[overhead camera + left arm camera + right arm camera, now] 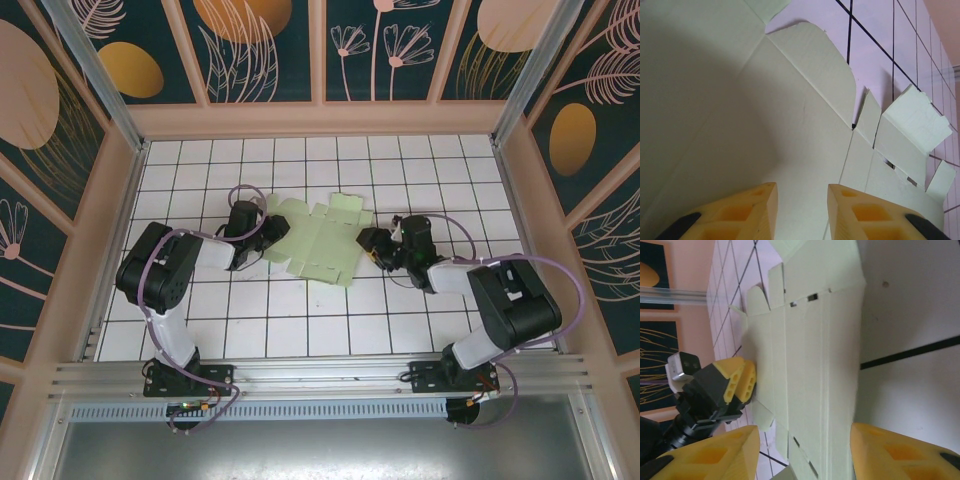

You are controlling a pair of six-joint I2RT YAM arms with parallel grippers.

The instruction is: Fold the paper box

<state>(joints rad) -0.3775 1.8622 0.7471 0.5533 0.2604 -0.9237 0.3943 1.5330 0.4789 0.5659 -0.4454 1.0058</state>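
The paper box point(322, 240) is a pale mint-green flat cut-out with notched flaps, lying in the middle of the gridded table. My left gripper point(272, 233) is at its left edge. In the left wrist view the yellow fingers point(802, 187) stand a little apart over the card point(790, 100), with nothing clamped between them. My right gripper point(372, 246) is at the card's right edge. In the right wrist view its fingers point(805, 432) stand wide, one on each side of the card's creased panels point(810, 340). The left gripper's fingertips point(740, 380) are over the card's left edge there.
The white table point(300, 320) with its black grid is walled by pink-framed dark teal panels point(110, 230) on the left, back and right. A metal rail point(320, 370) runs along the near edge, by both arm bases. Bare tiles surround the card.
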